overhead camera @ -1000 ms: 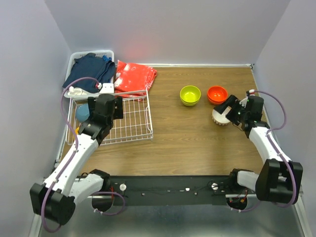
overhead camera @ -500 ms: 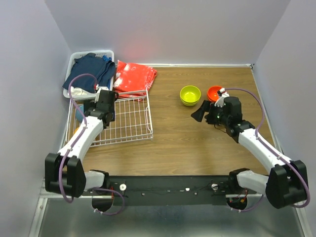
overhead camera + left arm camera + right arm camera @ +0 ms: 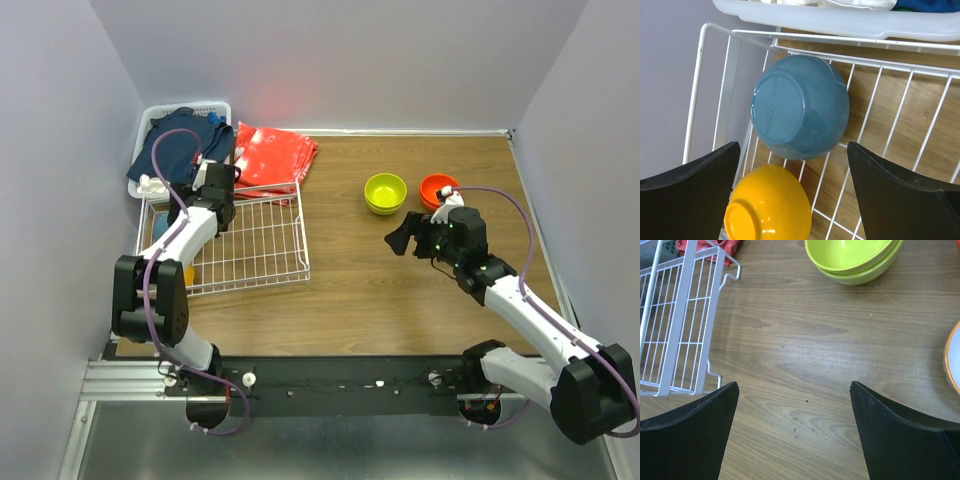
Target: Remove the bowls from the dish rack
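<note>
Both wide, empty — left hand over blue bowl in dish rack; right hand over table.

The white wire dish rack is sitting at the left. A blue bowl is lying upside down in its far-left corner, with a yellow-orange bowl, also upside down, just nearer. Well to the right, two lime green bowls are sitting stacked upright, and a red-orange bowl is sitting just beside them.

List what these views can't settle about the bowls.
- Top view: the left arm covers most of the blue bowl; only the left wrist view shows it whole.
- Right wrist view: orange-rimmed bowl cut off by the right edge; which one is unclear.
- Top view: red-orange bowl, single or stacked, too small to tell.
</note>
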`<act>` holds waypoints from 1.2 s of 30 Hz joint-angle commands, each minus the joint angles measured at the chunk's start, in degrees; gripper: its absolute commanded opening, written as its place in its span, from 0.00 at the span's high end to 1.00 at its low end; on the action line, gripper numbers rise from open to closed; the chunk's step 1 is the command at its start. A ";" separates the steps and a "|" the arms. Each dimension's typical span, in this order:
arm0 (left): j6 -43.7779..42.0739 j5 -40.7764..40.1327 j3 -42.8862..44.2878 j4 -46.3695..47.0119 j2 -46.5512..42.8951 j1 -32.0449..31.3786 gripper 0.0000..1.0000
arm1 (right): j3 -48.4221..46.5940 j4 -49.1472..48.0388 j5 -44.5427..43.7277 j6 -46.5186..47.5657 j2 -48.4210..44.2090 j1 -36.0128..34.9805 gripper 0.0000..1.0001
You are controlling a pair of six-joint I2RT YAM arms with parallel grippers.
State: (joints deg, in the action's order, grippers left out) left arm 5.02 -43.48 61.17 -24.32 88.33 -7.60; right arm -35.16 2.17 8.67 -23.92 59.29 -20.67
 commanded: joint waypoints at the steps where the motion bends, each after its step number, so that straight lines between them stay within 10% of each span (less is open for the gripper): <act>1: -2.55 -2.05 0.01 5.68 2.54 0.83 0.05 | 1.41 -1.56 -3.48 1.25 -1.28 -0.96 0.00; 29: -3.87 -5.73 2.11 4.46 13.26 2.23 0.14 | 1.85 -1.47 -6.29 2.04 -1.02 -1.04 0.00; 36: -3.43 -5.99 2.90 2.79 13.88 1.80 0.33 | 1.93 -1.56 -6.47 2.04 -1.10 -1.04 0.00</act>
State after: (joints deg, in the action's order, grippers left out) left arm 0.40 -47.59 62.54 -19.73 101.06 -5.80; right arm -34.11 1.83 4.01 -22.41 58.70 -21.32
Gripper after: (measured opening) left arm 0.746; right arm 0.998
